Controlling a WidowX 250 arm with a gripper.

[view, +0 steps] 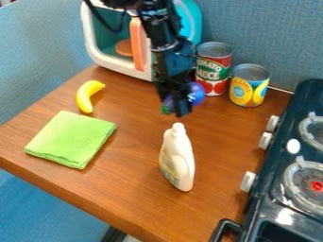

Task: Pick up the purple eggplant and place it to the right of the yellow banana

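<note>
The black gripper (177, 106) hangs near the top middle of the counter, pointing down, just above and behind a white bottle (178, 158) that stands upright. A shiny blue-purple round object (197, 93) shows at the gripper's right side, with bits of purple and green at its left; the gripper covers its middle, and whether it is held or sits behind cannot be told. Right of the gripper and farther back stand a tomato sauce can (213, 70) and a yellow-and-blue can (249, 86).
A toy microwave (104, 56) with an orange handle stands at the back left, partly behind the arm. A yellow banana (84, 98) and a folded green cloth (71, 138) lie on the left of the wooden counter (126, 179). A black stove (271, 184) borders the right side.
</note>
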